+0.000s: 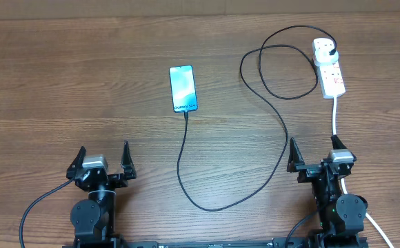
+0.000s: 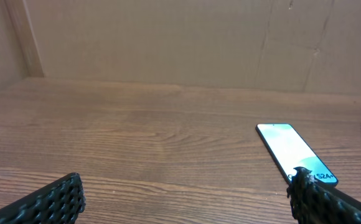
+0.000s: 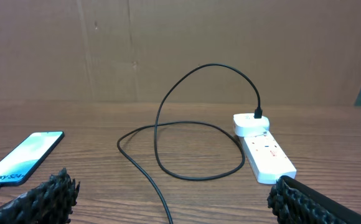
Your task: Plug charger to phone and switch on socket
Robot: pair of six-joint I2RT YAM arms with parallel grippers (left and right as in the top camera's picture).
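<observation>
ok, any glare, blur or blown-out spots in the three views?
Overhead: even light, sharp, faint shadows, no glare on the phone. Left wrist: its screen is washed out toward white. Right wrist: crisp on the socket and charger, screen text readable.

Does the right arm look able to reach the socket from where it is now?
Probably yes. The socket lies straight ahead of the open right gripper. Only the white cord runs along that path, and the charger loop lies off to the left.
</observation>
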